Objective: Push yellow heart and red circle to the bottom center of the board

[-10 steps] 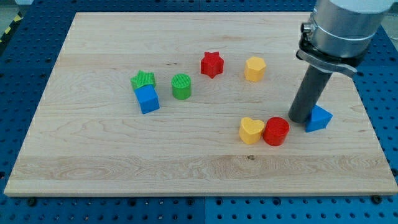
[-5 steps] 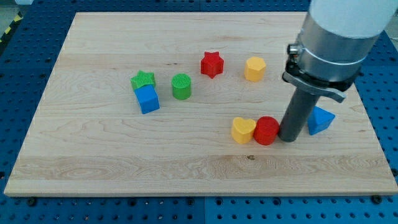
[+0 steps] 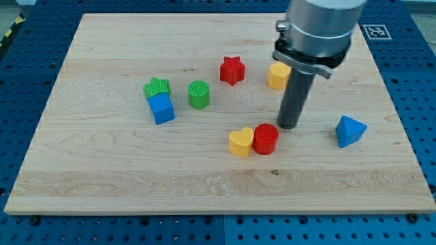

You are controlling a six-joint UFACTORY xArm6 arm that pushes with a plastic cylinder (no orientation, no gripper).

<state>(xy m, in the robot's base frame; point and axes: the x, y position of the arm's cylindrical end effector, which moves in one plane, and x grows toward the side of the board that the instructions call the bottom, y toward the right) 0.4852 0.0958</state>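
Note:
The yellow heart [image 3: 240, 143] and the red circle [image 3: 266, 139] lie side by side, touching, a little right of the board's middle and below it. My tip [image 3: 288, 126] is down on the board just right of and slightly above the red circle, close to its upper right edge. The rod rises from there to the arm's grey body at the view's top.
A red star [image 3: 231, 69] and a yellow hexagon [image 3: 278, 75] lie above the pair; the rod partly covers the hexagon's right side. A green star [image 3: 157, 87], a blue cube [image 3: 161, 108] and a green circle [image 3: 198, 94] sit at left. A blue triangle [image 3: 349, 131] lies at right.
My tip has moved left from beside the blue triangle, pushing the red circle and the yellow heart leftward together. The blue triangle now stands clear of the rod.

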